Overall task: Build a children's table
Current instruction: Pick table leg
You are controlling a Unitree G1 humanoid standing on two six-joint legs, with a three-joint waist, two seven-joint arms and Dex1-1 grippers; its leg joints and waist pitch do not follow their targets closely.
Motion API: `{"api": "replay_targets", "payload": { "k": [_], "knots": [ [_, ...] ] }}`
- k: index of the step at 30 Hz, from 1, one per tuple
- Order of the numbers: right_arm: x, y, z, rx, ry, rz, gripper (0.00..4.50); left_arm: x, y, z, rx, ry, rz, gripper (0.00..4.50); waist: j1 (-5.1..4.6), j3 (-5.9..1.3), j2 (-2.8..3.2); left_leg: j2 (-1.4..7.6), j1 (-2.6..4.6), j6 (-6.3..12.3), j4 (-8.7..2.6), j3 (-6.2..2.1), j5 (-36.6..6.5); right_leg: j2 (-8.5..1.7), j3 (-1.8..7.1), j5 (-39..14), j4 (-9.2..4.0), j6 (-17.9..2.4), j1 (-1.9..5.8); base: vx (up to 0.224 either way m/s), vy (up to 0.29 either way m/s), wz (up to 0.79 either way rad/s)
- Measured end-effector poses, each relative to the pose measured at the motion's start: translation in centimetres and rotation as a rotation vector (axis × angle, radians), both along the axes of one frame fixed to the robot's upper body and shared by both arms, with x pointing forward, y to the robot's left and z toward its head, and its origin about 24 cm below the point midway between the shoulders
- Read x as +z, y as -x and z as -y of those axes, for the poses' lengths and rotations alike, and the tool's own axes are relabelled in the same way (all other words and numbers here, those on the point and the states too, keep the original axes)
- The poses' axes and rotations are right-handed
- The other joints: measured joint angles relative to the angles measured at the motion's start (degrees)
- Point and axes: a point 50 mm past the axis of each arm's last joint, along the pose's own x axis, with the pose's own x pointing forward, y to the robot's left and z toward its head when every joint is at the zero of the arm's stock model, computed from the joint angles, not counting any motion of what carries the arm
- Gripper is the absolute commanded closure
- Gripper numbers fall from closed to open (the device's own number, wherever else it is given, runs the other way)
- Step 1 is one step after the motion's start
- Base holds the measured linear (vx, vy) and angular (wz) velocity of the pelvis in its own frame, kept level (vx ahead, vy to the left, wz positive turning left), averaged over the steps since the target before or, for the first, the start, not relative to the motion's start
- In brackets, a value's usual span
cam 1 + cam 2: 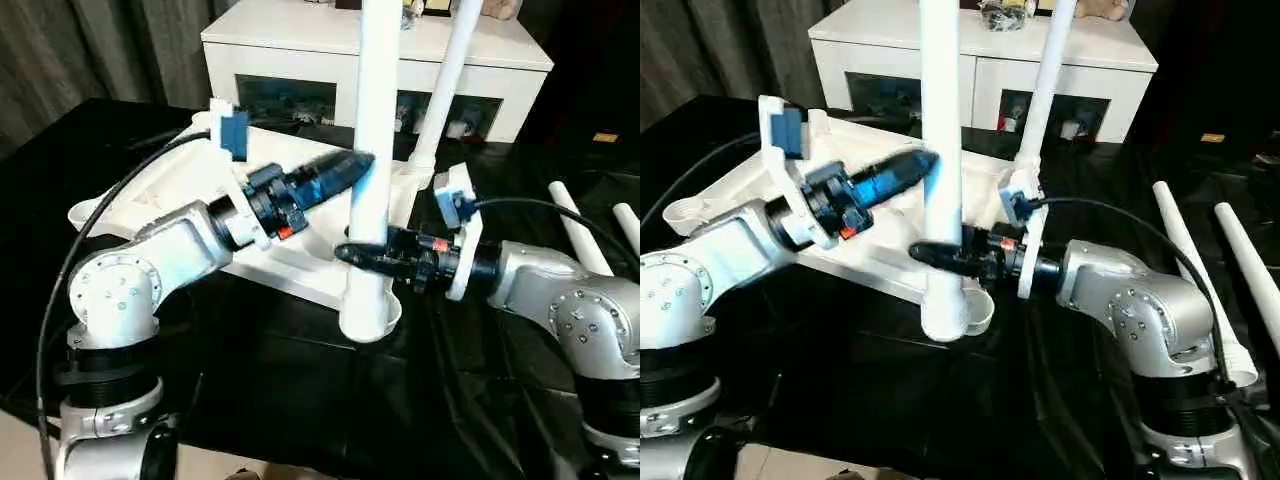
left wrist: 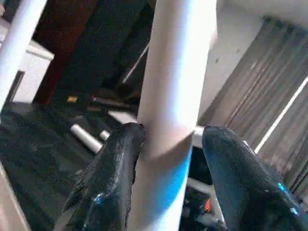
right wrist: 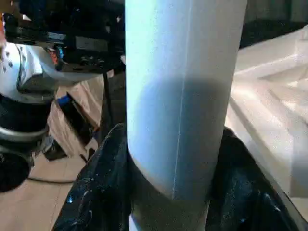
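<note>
White glass-doored cabinet (image 1: 300, 50) behind black work table (image 1: 60, 160) — grey curtains (image 1: 90, 45).

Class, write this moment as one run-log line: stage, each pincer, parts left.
stage: near leg upright beside corner socket | left pincer: open around leg | right pincer: gripping leg | spare legs: two lying

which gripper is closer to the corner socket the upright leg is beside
Right. The right gripper clasps the leg near the socket; the left gripper is higher on the leg.
</note>
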Motion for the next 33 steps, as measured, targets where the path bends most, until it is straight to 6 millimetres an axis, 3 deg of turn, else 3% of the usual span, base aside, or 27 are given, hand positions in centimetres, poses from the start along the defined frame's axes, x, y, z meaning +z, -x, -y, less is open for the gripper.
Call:
{"api": "replay_targets", "payload": {
  "k": [4,10,24,33],
  "knots": [
    [-0.55,0.2,-0.41,0.029,0.041,-0.01,2.7,-0.72,-0.09,0.86,0.001,-0.085,0.009,1.42,-0.01,0.0,0.0,0.0,0.0,-0.01,0.0,0.0,0.0,0.0,0.01,0.0,0.01,0.0,0.0,0.0,0.0,0.0],
    [-0.45,0.12,-0.23,0.026,0.048,0.013,2.7,-0.71,-0.76,0.39,0.06,-0.062,0.008,1.2,-0.08,0.0,0.0,0.0,0.05,-0.08,0.0,0.0,0.1,0.0,0.01,0.0,0.1,0.0,0.0,0.0,0.0,0.0],
    [-0.78,-0.11,0.08,0.026,0.066,0.018,2.7,-0.4,-0.76,0.12,0.035,0.007,0.006,2.32,-0.01,0.0,0.0,0.0,0.06,-0.09,0.01,-0.01,0.1,0.0,0.01,0.0,0.17,0.0,0.0,0.0,0.0,0.0],
    [-0.65,-0.44,0.0,0.029,0.065,0.045,2.7,-0.38,-0.97,-0.06,0.048,0.019,0.019,2.69,-0.03,0.0,0.0,0.0,0.1,-0.09,0.01,-0.01,0.1,0.0,0.01,0.0,0.21,0.0,0.0,0.0,0.0,0.0]
  ]
}}
